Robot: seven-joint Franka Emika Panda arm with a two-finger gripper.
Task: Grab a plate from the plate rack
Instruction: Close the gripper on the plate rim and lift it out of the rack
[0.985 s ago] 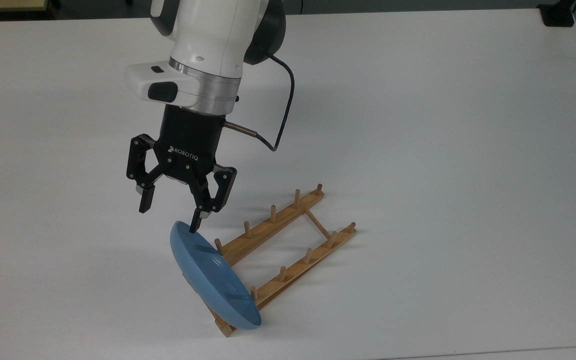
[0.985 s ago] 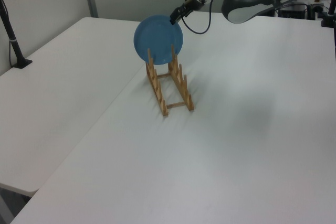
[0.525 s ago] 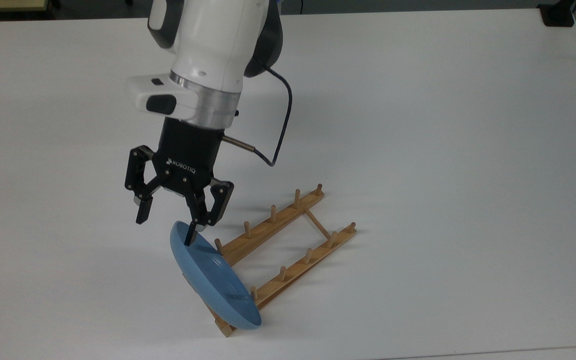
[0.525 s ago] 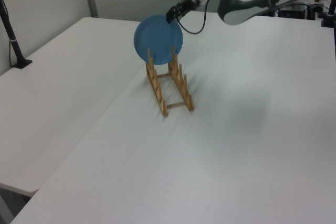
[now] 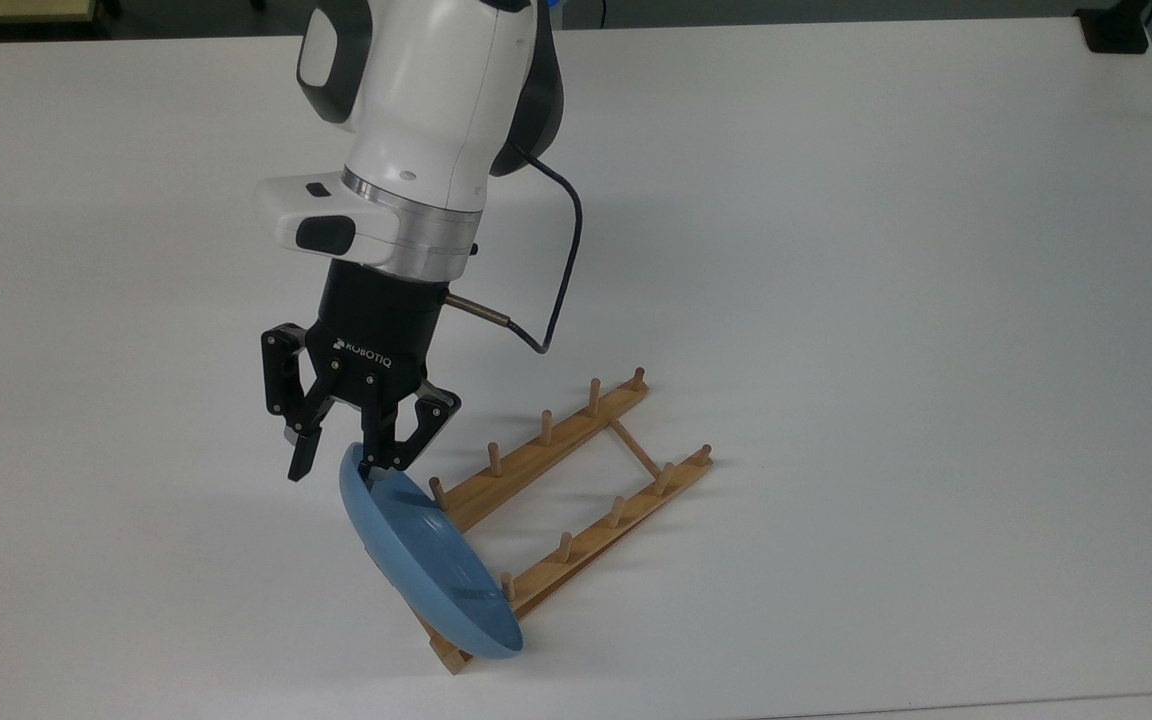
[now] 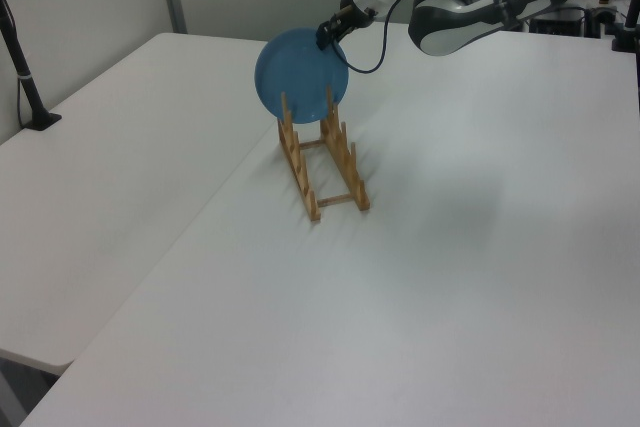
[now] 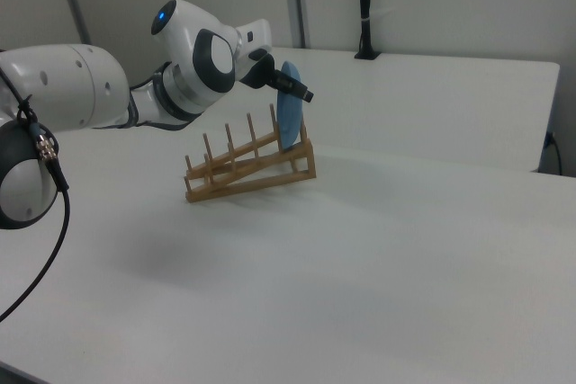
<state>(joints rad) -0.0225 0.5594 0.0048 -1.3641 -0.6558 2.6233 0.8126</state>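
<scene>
Top view: gripper [image 5: 336, 467] open astride the plate [image 5: 426, 560] rim at the rack [image 5: 576, 500] end; I'd sink deeper, squeeze squarely, then lift straight off the pegs.

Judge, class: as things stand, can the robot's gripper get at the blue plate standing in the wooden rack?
Probably yes. The gripper is open at the plate's top rim, one finger on each side of its edge. The rim rises above the plate rack's pegs, and nothing stands between them.
</scene>
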